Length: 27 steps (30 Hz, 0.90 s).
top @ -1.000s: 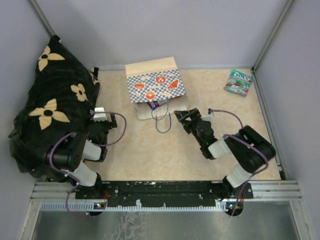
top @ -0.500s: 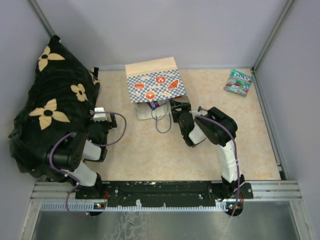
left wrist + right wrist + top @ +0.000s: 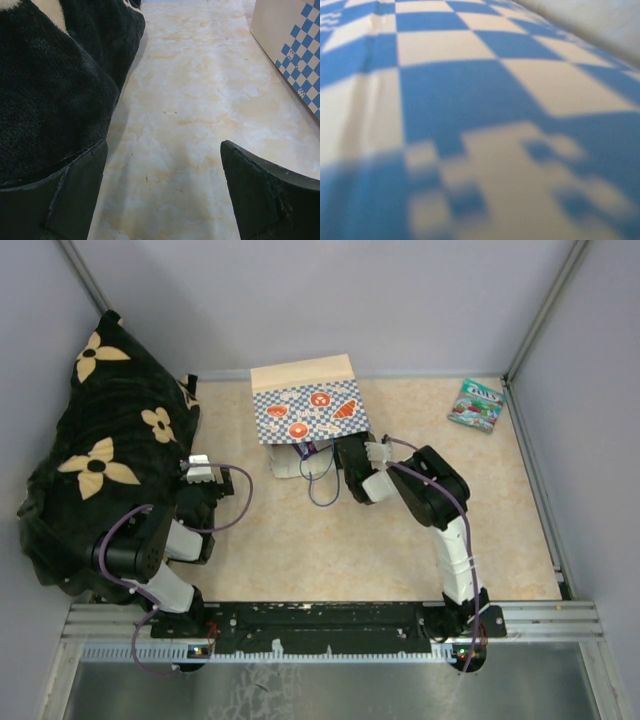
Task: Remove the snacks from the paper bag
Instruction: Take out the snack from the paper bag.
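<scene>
The right end effector [image 3: 349, 453] sits at the mouth of the bag [image 3: 305, 410], its opening impossible to judge (wrist view: only checks). It is probably reaching for the purple snack [image 3: 311, 449] just beside it and must close there next. The left end effector [image 3: 162, 192] gapes, empty.

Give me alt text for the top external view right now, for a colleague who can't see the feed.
The right arm's tool is at the mouth of the checkered paper bag, which lies on its side on the table. One teal snack pouch sits in the far right corner; the left arm rests folded beside a black floral cloth.
</scene>
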Each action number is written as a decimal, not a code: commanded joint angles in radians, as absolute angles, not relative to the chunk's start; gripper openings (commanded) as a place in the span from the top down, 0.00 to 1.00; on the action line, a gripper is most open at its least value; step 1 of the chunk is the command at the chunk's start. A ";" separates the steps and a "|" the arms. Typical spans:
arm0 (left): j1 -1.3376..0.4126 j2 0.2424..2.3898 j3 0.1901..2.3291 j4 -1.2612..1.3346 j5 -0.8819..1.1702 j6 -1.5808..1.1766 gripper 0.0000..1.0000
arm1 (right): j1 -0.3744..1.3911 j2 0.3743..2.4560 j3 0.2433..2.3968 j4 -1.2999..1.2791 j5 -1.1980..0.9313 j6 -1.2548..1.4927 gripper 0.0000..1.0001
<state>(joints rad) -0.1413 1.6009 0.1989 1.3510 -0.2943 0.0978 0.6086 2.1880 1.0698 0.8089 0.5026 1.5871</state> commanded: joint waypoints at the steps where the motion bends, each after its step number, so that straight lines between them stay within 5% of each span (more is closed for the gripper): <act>1: -0.135 1.608 0.210 1.376 -0.284 0.087 0.00 | 0.624 2.238 1.165 0.600 0.519 1.615 0.30; 16: -0.136 1.608 0.210 1.376 -0.284 0.087 0.00 | 0.628 2.194 1.169 0.707 0.486 1.466 0.95; 27: -0.136 1.608 0.211 1.376 -0.284 0.086 0.00 | 0.629 1.761 0.718 0.691 0.291 1.307 1.00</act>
<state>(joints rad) -0.1413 1.6009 0.1989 1.3510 -0.2943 0.0978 0.6151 1.9594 0.8417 0.7017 0.3756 1.4258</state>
